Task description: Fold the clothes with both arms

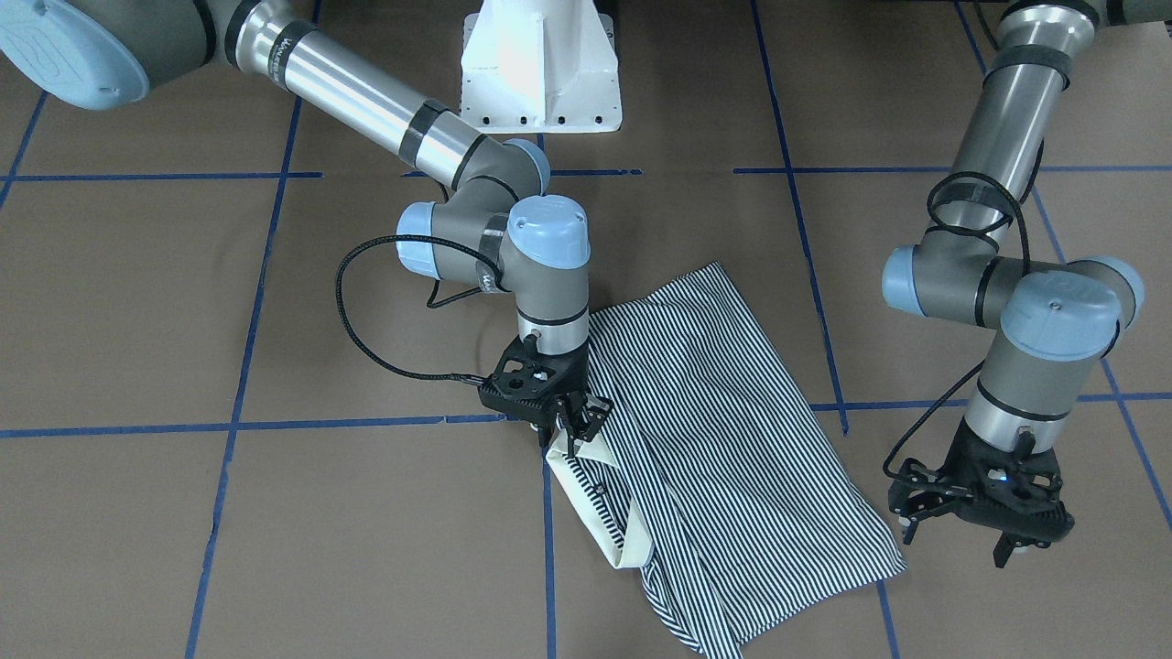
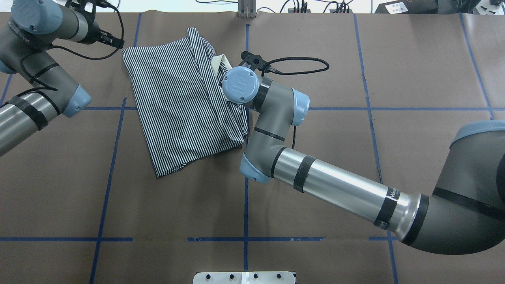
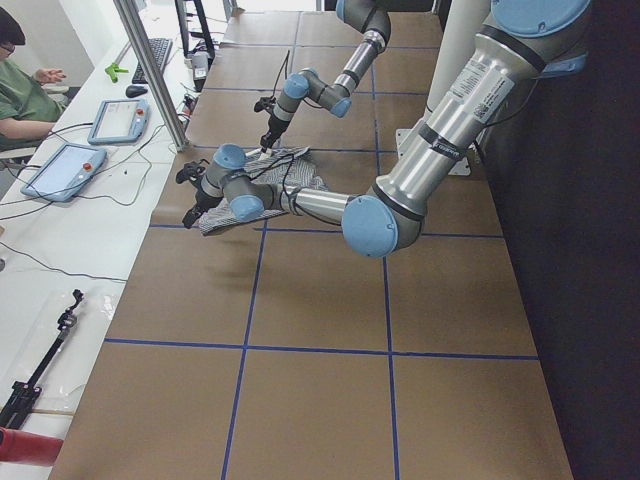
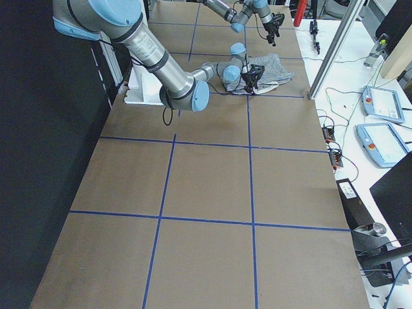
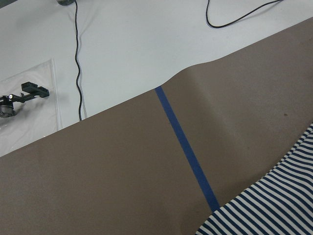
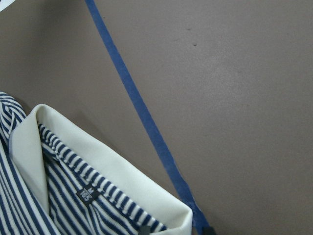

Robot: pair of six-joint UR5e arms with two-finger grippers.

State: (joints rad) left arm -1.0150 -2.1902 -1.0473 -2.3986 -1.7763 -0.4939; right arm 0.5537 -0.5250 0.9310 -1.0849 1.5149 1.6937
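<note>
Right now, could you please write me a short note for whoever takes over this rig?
Navy-and-white striped polo shirt: lies skewed on the brown table, folded crosswise to a broad shape.
Left black claw: open, empty, beside the shirt's corner.
Right black claw: at the shirt's cream collar; grip cannot be told.
Left to do: the remaining folds, probably.

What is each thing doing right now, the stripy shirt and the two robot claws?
polo shirt: lying partly folded, crosswise.
collar: showing midway along one long side of the shirt, not folded under.
right gripper: down at the collar's edge; whether it grips cannot be told.
left gripper: open, empty, beside the shirt, not touching it.
</note>
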